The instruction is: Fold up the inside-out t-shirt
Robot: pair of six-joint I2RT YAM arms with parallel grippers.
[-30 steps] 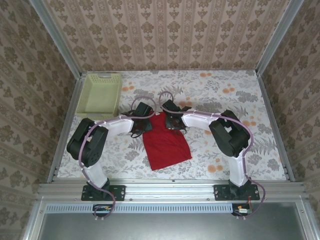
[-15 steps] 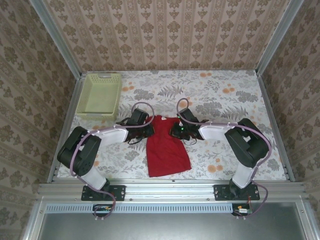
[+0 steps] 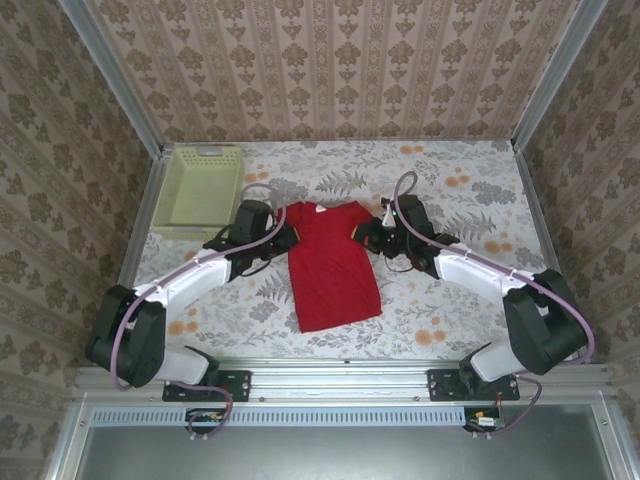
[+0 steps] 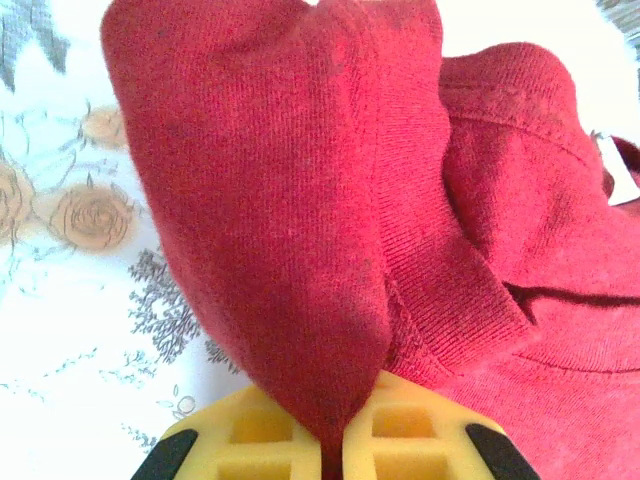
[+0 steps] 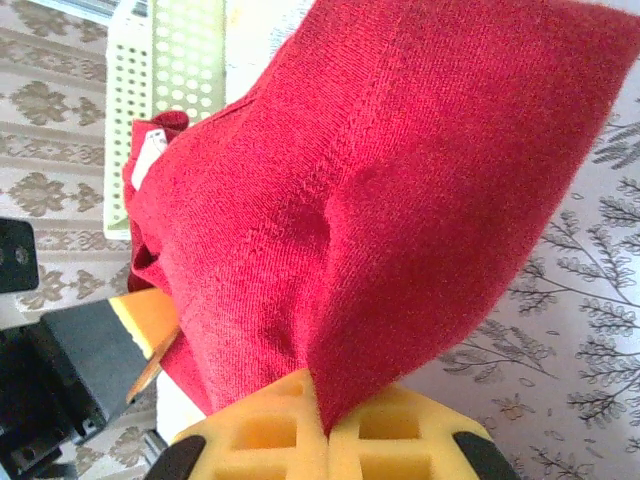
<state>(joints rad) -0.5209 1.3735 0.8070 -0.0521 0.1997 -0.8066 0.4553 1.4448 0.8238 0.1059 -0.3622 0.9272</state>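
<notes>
Overhead view of a flower-patterned counter [image 3: 460,300]. At ten o'clock sits a pale yellow-green perforated basket [image 3: 198,187], apart from the cloth.

Just to its right, the left end effector [image 3: 277,240] is clamped shut on the red t-shirt [image 3: 332,268] at the shirt's ten o'clock corner, which is a shoulder or sleeve. Its wrist camera shows a cone of red knit pinched between the yellow pads [image 4: 255,440].

The shirt lies in the middle of the counter, collar toward twelve o'clock and hem toward six. At its two o'clock corner the right end effector [image 3: 370,232] is likewise closed on a fold of cloth.

What could go wrong, as a judgement: each grip looks like a small pinch. A quick lift, or a pull outward toward nine and three o'clock, could slip the cloth free. Uneven travel of the two arms would skew the fold, since the hem sits angled toward five o'clock.

The shirt is plain red, soft and lightly wrinkled. Raised seams and a ribbed collar band show, and there is a pale tag [image 3: 318,207] at the neck.
</notes>
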